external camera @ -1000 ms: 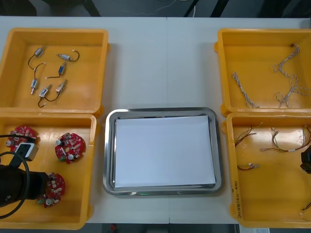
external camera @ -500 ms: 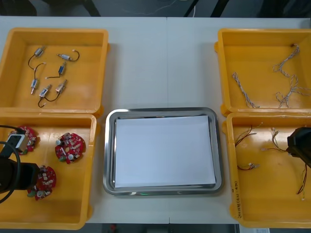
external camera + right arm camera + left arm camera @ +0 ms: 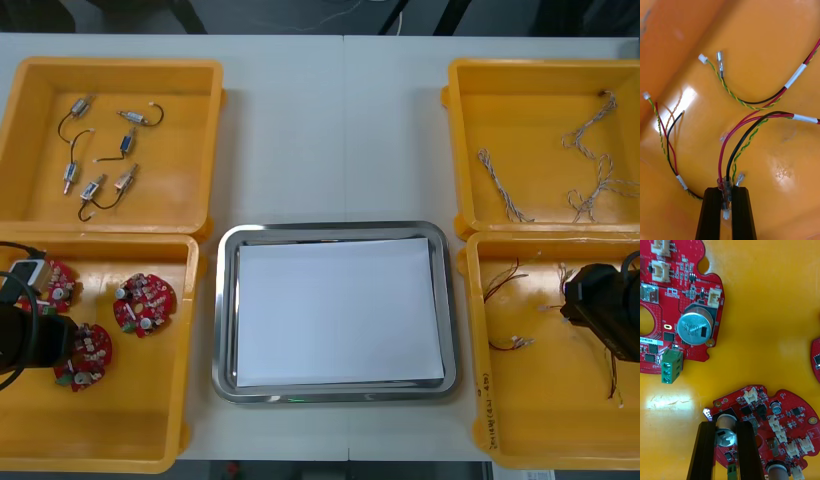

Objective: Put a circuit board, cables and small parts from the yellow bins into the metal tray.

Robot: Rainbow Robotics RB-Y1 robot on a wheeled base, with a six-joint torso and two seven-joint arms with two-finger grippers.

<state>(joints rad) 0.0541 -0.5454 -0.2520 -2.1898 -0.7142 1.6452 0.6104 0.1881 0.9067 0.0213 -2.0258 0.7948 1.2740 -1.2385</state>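
A board [image 3: 763,416] lies in the near left bin [image 3: 150,420], pinched by the left gripper [image 3: 725,424], with a second board [image 3: 145,303] just right. In the near right bin [image 3: 540,420], the right gripper [image 3: 726,189] clamps a cable [image 3: 767,115] by its ends. The tray [image 3: 222,300] sits between the bins.

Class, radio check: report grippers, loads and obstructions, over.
Left gripper shut on circuit board, in near-left bin. Right gripper shut on cable, in near-right bin. Metal tray holds nothing yet; nothing blocks it.
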